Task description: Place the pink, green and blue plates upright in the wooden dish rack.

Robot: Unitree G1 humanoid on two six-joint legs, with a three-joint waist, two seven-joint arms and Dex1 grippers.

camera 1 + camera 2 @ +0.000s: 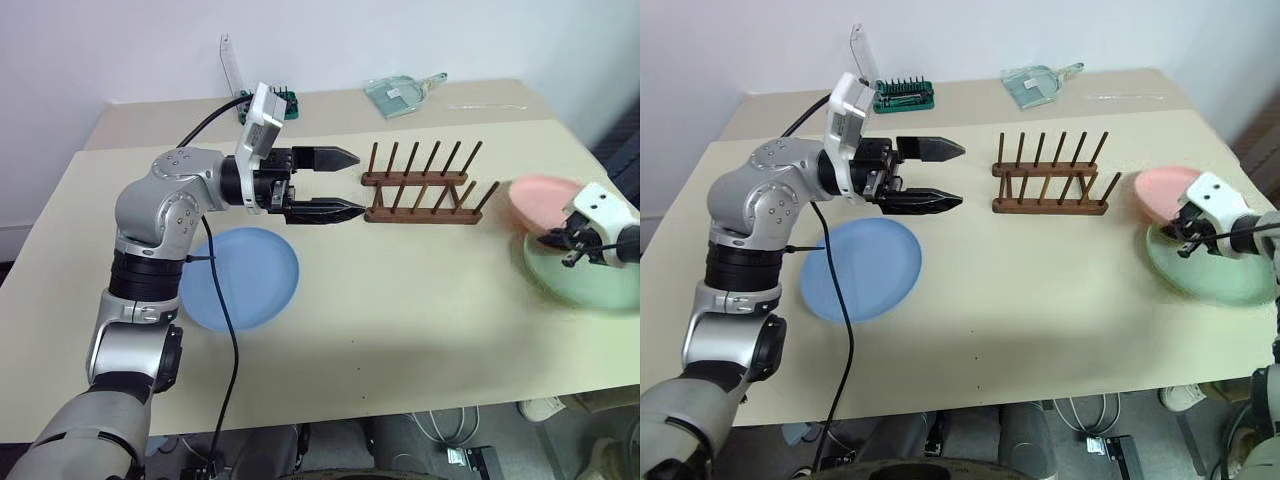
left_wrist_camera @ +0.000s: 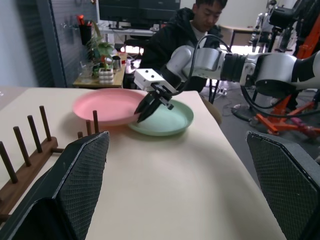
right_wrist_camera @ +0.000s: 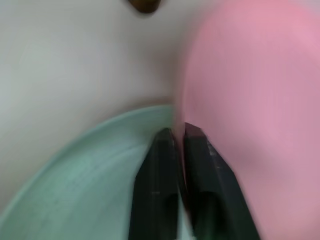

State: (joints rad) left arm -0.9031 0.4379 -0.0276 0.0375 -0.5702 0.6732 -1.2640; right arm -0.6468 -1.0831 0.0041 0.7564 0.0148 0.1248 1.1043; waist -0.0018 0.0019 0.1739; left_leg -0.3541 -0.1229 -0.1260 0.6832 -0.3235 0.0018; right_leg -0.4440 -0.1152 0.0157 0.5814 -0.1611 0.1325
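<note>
Pink plate (image 1: 545, 195) at the right end of the table (image 1: 400, 330), lying partly over the green plate (image 1: 590, 285). Blue plate (image 1: 245, 280) flat on the left. Wooden dish rack (image 1: 420, 190) in the middle, far side, with no plates in it. Right gripper (image 1: 552, 240) pinched tight, seemingly on the pink rim. Left gripper (image 1: 360, 184) spread wide, holding nothing. Probably light, stiff, smooth, a bit slippery and maybe breakable, so best held by the thin rim. Right wrist view: fingers right at the rim edge. Left wrist view: a person (image 2: 192, 25) sitting beyond the table
</note>
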